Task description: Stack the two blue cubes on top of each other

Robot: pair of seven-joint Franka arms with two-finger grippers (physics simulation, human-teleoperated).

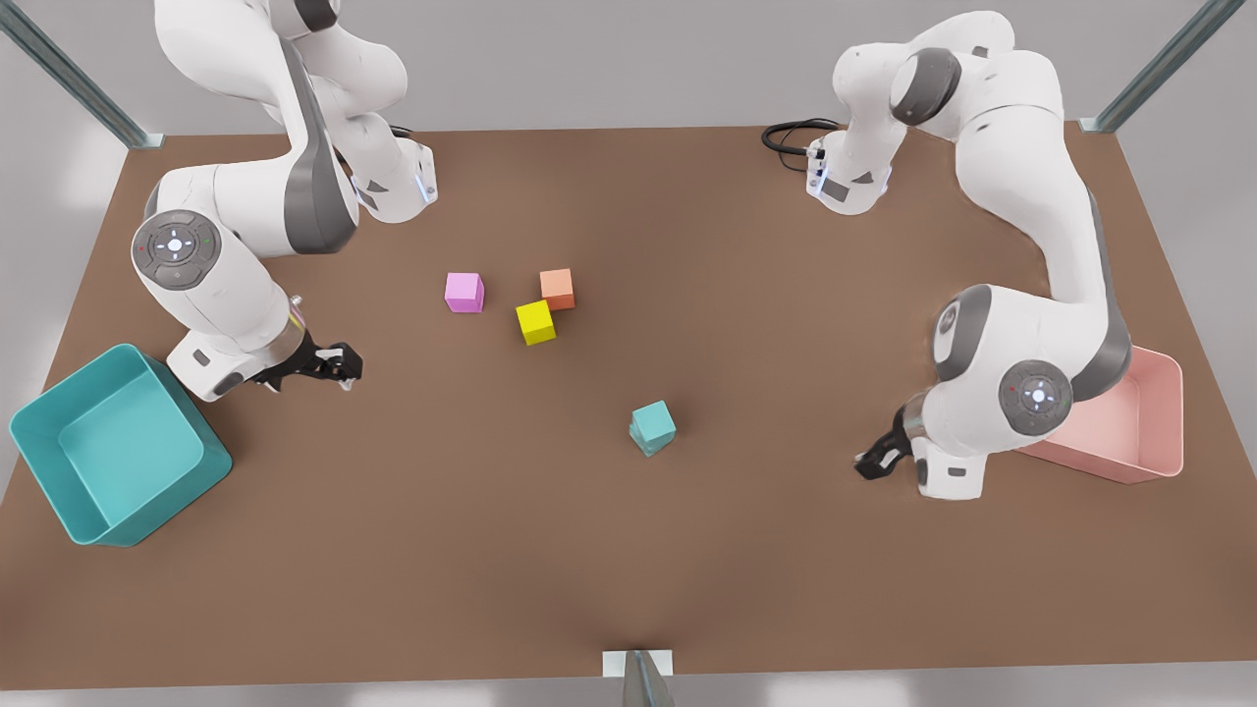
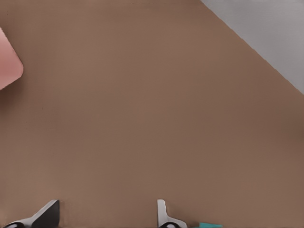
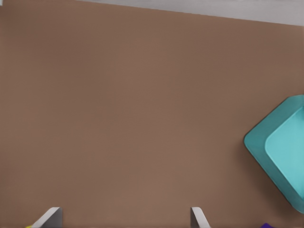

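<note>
Two small teal cubes (image 1: 652, 424) stand near the middle of the brown counter (image 1: 628, 570), one on top of the other; the lower one shows as a thin teal edge under the upper and sits slightly skewed to it. The stack looks made, so the task seems at its end rather than in any grasping step. The left arm (image 1: 1031, 393) hangs at the front view's right by the shallow pink plastic bin (image 1: 1171, 412), its jaws spread wide and empty. The right arm (image 1: 196, 265) waits at the front view's left beside the deep teal plastic bin (image 1: 59, 471), its jaws likewise wide apart with nothing between them. Both are well apart from the stack. Any next move probably calls for only staying clear. A pink cube (image 1: 464, 292), an orange cube (image 1: 557, 289) and a yellow cube (image 1: 535, 322) sit farther back. No brand, label or writing can be read.
</note>
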